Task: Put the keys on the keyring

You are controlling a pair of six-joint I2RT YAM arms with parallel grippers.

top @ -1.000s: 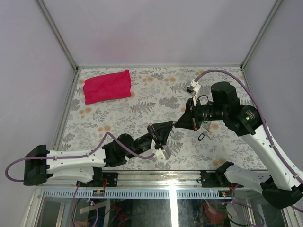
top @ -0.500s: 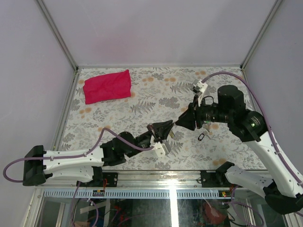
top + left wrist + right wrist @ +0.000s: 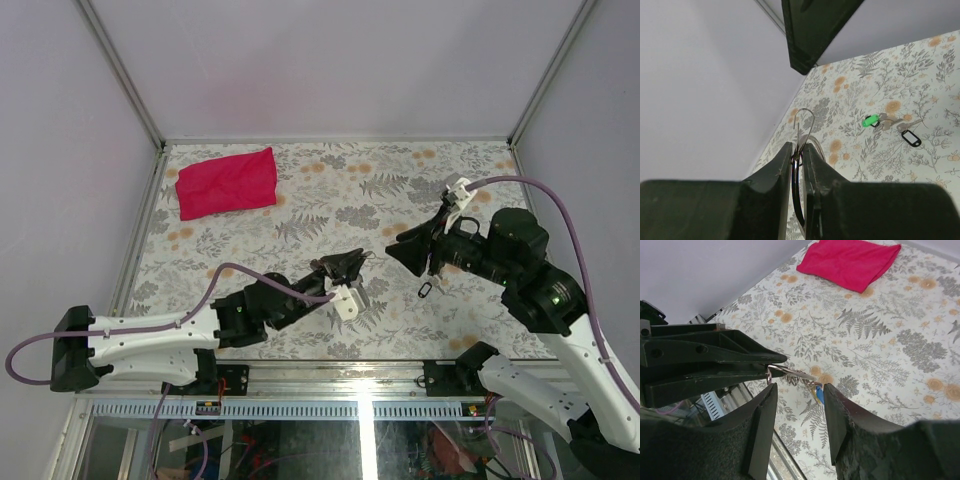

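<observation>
In the left wrist view, my left gripper (image 3: 797,150) is shut on the thin silver keyring (image 3: 803,122), whose loop sticks out past the fingertips. From above, this gripper (image 3: 355,258) hovers over the table's near middle. The right wrist view shows the keyring (image 3: 786,372) pinched in the left fingers, with a blue key (image 3: 819,394) hanging from its end. My right gripper (image 3: 800,402) stands open just short of that key, holding nothing. It (image 3: 393,250) faces the left gripper across a small gap. A green key (image 3: 870,120) and a black-tagged key (image 3: 911,138) lie on the table.
A folded red cloth (image 3: 227,182) lies at the far left of the floral table (image 3: 330,200). The black-tagged key (image 3: 425,290) lies under the right arm's wrist. White walls enclose the table on three sides; a metal rail runs along the near edge.
My right gripper has opened and drawn back to the right, away from the left gripper. The left gripper, still shut on the keyring, has shifted slightly.
</observation>
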